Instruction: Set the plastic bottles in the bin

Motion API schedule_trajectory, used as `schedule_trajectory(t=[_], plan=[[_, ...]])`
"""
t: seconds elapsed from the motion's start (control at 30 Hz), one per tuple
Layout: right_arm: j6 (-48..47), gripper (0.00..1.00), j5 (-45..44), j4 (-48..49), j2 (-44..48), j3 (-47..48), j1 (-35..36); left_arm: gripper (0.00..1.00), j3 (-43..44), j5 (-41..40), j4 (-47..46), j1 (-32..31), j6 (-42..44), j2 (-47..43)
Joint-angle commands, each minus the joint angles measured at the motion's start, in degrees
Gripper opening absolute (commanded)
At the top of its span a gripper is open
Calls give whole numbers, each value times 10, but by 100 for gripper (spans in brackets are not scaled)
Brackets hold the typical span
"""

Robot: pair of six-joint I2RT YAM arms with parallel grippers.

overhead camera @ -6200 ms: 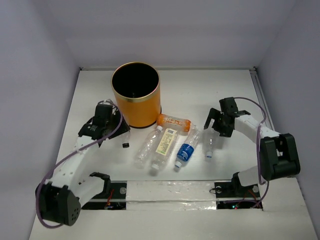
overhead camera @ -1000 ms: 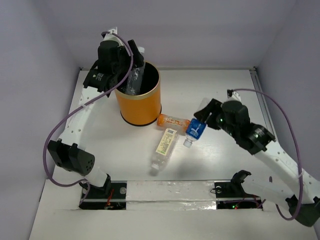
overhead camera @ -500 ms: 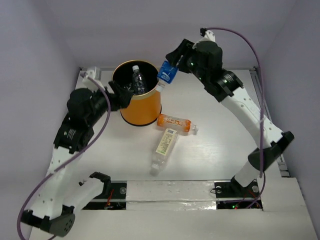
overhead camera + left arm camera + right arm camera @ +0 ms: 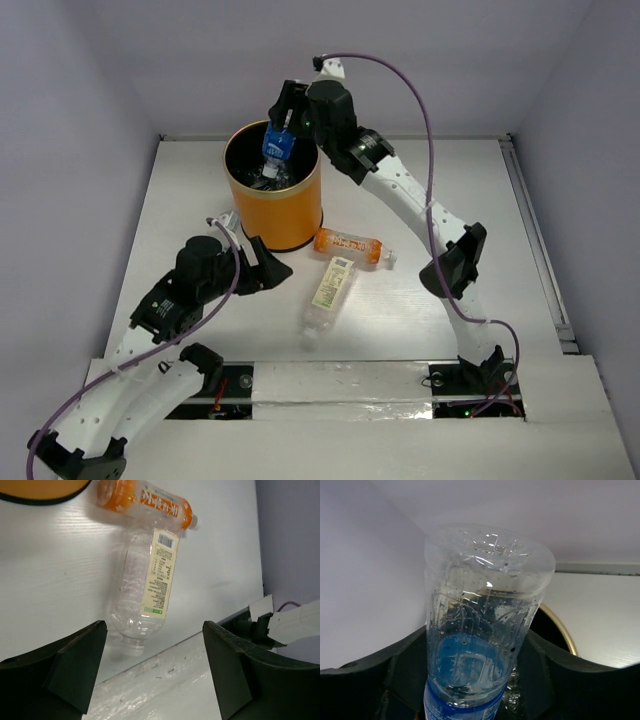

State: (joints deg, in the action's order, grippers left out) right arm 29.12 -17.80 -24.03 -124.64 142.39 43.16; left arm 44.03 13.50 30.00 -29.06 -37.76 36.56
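The left gripper open, the right gripper holding the blue-labelled bottle over the orange bin
Left fingers gape wide, empty; the pale-yellow-labelled bottle lies just beyond their tips, touching the orange bottle. Right fingers clamp theirs cap-down, its lower end inside the rim.

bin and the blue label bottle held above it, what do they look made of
The bin could be metal or coated card, hard to say: smooth satin orange wall, thin shiny gold rim, matte black inside. The blue-label bottle looks like thin clear plastic: see-through, ribbed, glossy highlights, droplets inside.
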Motion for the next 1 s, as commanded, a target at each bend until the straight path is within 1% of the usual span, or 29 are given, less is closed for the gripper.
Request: schedule_trajectory(t=[0.0,0.17,0.3,0.33,0.37,0.4,0.43,0.47,0.5,0.53,0.57,0.6,0.63,0.67,0.7,0.77,0.8,0.83,0.87,0.9,0.97], plan=[[-36,74,-5,21,-3,26,16,77,-4,-9,-28,-36,-31,6],[-50,93,18,27,18,0,27,80,-8,-22,-57,-73,-26,57],[-55,95,21,31,71,-38,27,81,0,-31,-89,-110,-22,111],[-57,95,17,32,101,-50,27,82,4,-39,-93,-121,-21,124],[-57,94,14,35,119,-82,27,82,14,-43,-102,-144,-15,135],[-58,90,2,41,139,-105,27,82,19,-47,-106,-158,-11,165],[-59,85,-3,46,183,-130,27,82,27,-61,-108,-172,-8,181],[-59,75,-7,59,208,-159,27,83,44,-68,-110,-202,0,196],[-64,56,-20,67,232,-222,27,83,53,-78,-111,-216,5,227],[-67,45,-25,77,258,-259,27,83,64,-103,-110,-230,8,243],[-70,34,-31,93,311,-297,27,83,83,-116,-108,-244,10,256],[-71,18,-36,97,336,-369,21,84,91,-127,-109,-265,16,280],[-71,14,-35,101,360,-407,21,84,99,-143,-111,-273,19,293],[-69,12,-31,108,407,-445,12,85,112,-152,-113,-273,22,303],[-66,10,-21,110,430,-515,6,85,117,-158,-112,-281,25,326],[-58,10,-20,104,468,-578,-2,86,134,-183,-106,-286,30,349],[-50,11,-21,100,504,-605,-2,88,138,-192,-100,-286,34,371],[-43,14,-21,96,521,-655,-2,90,143,-207,-95,-286,41,383],[-37,19,-20,94,538,-678,-2,91,155,-213,-91,-286,46,395],[-22,36,-14,93,569,-700,-7,93,160,-218,-79,-286,51,419],[-11,58,-5,95,595,-754,-7,96,177,-238,-72,-286,63,442]])
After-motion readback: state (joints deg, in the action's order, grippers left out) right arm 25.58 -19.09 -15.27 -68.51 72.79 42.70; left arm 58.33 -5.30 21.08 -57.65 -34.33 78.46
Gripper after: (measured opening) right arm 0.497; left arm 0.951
